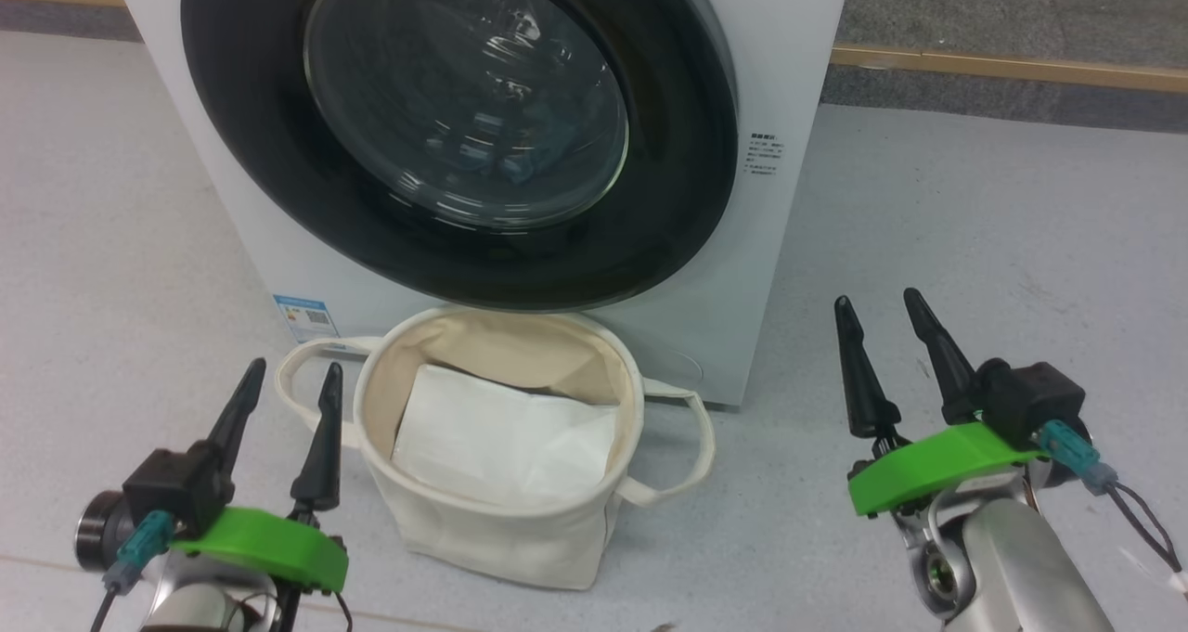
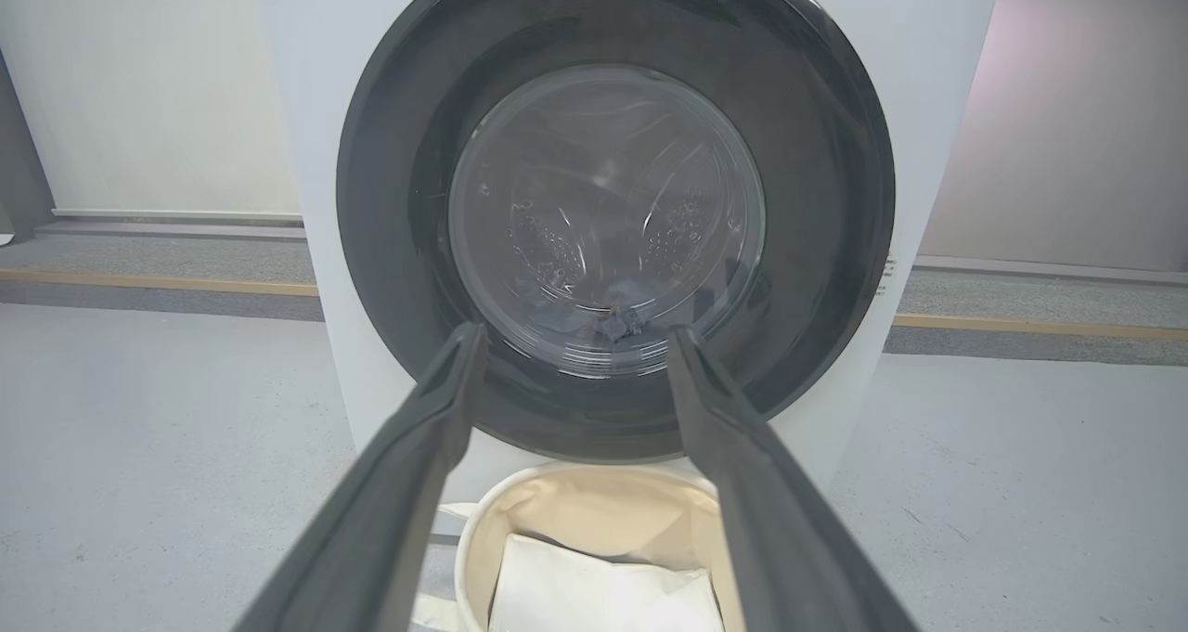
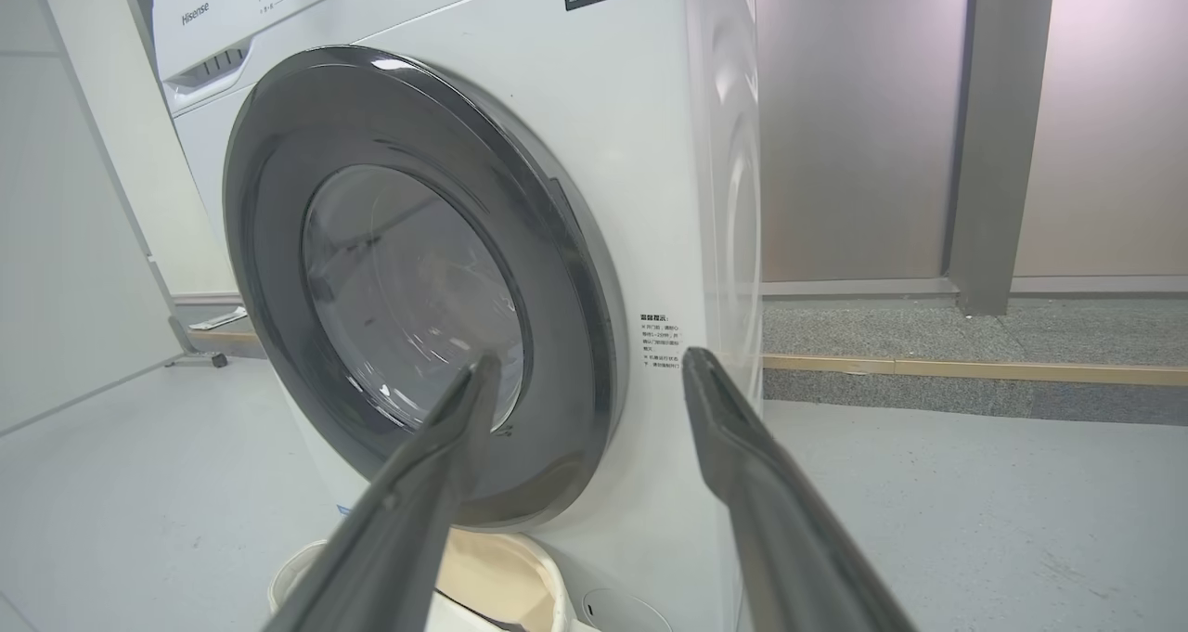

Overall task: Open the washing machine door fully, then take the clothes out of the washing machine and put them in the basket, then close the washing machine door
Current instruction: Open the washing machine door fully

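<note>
Grey speckled floor (image 1: 974,242) is stretching out all round, and the washing machine (image 1: 789,103) is standing straight ahead of the robot. The washing machine door (image 1: 232,149) is sitting flush and shut, its round face pointing back at us, so there's no long axis to speak of. The clothes (image 1: 548,159) are lying low behind the glass, a bluish heap. The basket (image 1: 636,372) is waiting just below the door, with a white sheet (image 1: 501,437) lying inside it. The left gripper (image 1: 295,367) is hovering beside the basket, spread wide and empty. The right gripper (image 1: 877,296) is hovering just as wide and empty, lower right of the door. That right arm is looking nearer the rim's right edge, I'd say.
</note>
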